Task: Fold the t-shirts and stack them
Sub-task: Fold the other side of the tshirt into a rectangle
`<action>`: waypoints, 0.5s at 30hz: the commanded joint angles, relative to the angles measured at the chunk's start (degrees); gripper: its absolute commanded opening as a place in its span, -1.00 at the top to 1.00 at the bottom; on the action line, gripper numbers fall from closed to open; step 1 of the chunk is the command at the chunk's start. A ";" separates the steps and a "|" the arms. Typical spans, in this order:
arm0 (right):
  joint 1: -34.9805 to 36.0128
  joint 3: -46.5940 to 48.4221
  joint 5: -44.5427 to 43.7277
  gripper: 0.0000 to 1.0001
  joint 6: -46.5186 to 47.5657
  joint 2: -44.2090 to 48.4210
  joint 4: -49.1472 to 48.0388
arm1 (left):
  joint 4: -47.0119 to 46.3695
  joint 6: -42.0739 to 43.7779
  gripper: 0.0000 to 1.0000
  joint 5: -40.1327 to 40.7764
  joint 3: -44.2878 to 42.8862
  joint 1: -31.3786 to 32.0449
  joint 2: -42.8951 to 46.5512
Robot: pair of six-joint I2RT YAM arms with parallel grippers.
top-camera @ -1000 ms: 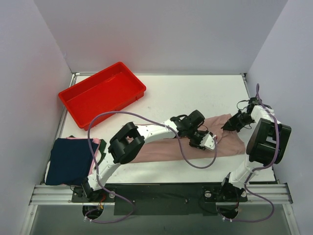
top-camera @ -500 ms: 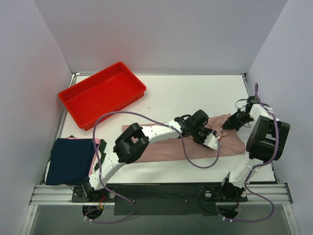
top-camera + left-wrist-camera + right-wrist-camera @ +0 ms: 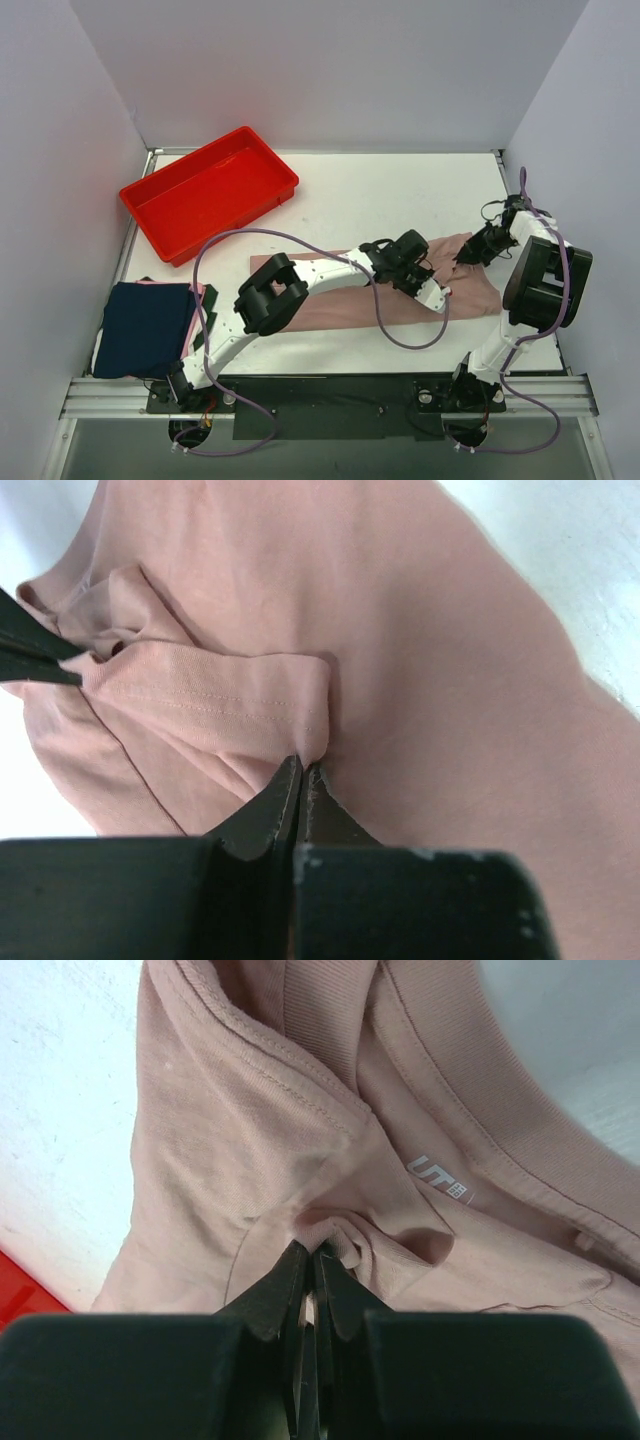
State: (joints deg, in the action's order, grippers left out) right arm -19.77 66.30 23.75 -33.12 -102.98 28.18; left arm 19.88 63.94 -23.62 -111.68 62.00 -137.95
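Note:
The dusty-pink t-shirt (image 3: 330, 308) lies stretched across the table's near middle. My left gripper (image 3: 441, 293) reaches over it to its right part and is shut on a small fold of the pink cloth (image 3: 250, 705), with the fingertips (image 3: 303, 765) pinching the hem corner. At the shirt's far right edge my right gripper (image 3: 464, 257) is shut on a bunched pinch of cloth near the collar (image 3: 312, 1252), beside the neck label (image 3: 440, 1176). Its fingers (image 3: 30, 650) show at the left of the left wrist view. The navy t-shirt (image 3: 145, 328) lies folded at the near left.
A red plastic tray (image 3: 210, 190) stands at the back left. Purple cables loop over the pink shirt from the left arm (image 3: 300, 275). Grey walls close in the table on three sides, with the right arm (image 3: 540, 285) close to the right wall.
My left gripper shifted slightly toward the back over the pink shirt and went from open to shut on a fold of it. The right gripper kept its grip and barely moved.

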 commanded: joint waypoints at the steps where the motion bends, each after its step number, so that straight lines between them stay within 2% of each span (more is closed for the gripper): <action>1: 0.35 1.11 -2.65 1.00 2.18 2.60 4.15 | -0.03 -3.37 1.00 2.00 -3.63 0.49 -0.13; 5: 0.26 -0.47 -4.58 1.00 5.17 6.02 7.05 | 9.27 -6.98 1.00 -2.38 -9.34 -0.03 0.31; 9: -0.62 -3.27 -8.71 1.00 7.37 10.77 9.78 | 16.05 -8.48 1.00 -11.70 -12.33 -1.00 1.19; 15: -3.08 -10.48 -8.19 1.00 7.46 14.37 11.54 | 17.47 -6.47 1.00 -13.47 -10.41 -1.26 1.81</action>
State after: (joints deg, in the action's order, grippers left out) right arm -21.78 60.42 17.74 -26.79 -91.11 34.17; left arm 33.39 57.14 -31.81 -122.17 61.10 -138.54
